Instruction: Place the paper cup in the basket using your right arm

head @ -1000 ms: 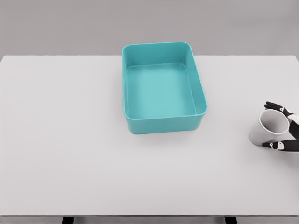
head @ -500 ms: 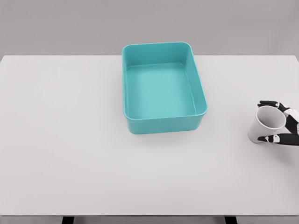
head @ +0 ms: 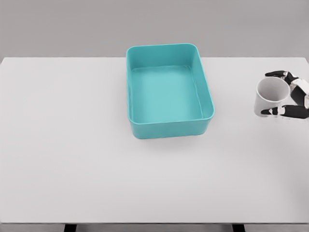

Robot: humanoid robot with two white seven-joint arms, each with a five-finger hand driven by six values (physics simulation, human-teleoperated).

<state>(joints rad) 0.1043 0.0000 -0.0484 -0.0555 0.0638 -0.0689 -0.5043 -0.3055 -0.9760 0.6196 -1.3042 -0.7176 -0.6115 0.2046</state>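
Head view shows the right hand [head: 294,96] at the far right edge of the table [head: 72,145], its dark fingers [head: 276,74] curled around the white paper cup [head: 270,98], with a thumb or lower finger pressed along the cup's near side. Compared with the frame a second ago, hand and cup now sit higher in the picture and a little further left, and the cup stands nearer to upright (earlier it leaned with its mouth tipped toward the camera). The cup's open rim faces up and slightly toward the viewer.

To the left of the hand, well apart from it, the teal basket [head: 170,129] sits in the same spot as before, its floor bare.

No brand, label or writing can be read on the cup or the basket.

Most of the right hand and all of its arm are cut off by the picture's right edge, so only the fingers and part of the palm show. Whether the cup's base touches the table or hangs just above it cannot be told from this angle.
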